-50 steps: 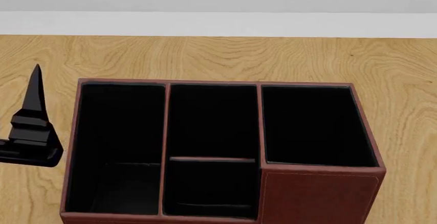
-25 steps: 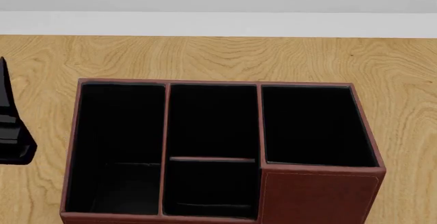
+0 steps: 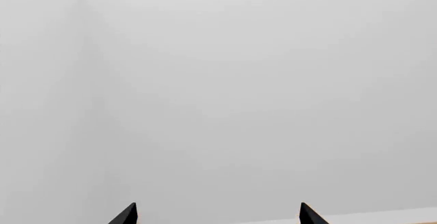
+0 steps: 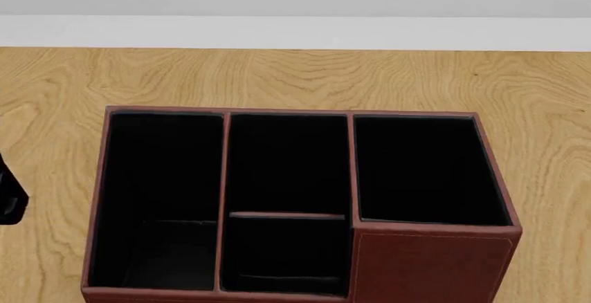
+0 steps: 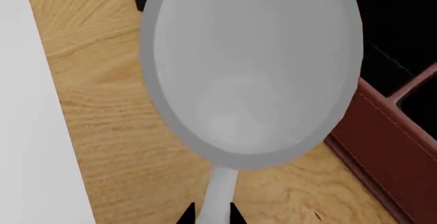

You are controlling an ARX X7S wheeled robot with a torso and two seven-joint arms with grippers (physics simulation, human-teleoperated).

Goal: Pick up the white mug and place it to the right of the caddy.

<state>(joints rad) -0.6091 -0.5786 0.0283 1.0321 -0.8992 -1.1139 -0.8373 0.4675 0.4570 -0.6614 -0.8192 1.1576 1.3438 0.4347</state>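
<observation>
Glossy white ceramic mug [image 5: 253,65] shows only in right wrist view, handle pinched by right gripper [image 5: 210,215]; left gripper [image 3: 217,215] spread, facing blank grey. Reddish-brown leather caddy [image 4: 430,265] cut off below.

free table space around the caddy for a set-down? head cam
Bare wood runs between the caddy and the table's far edge, and in strips on either side of the box. The right strip is narrow and cut by the frame. At the left frame edge sits a dark piece of the left arm.
</observation>
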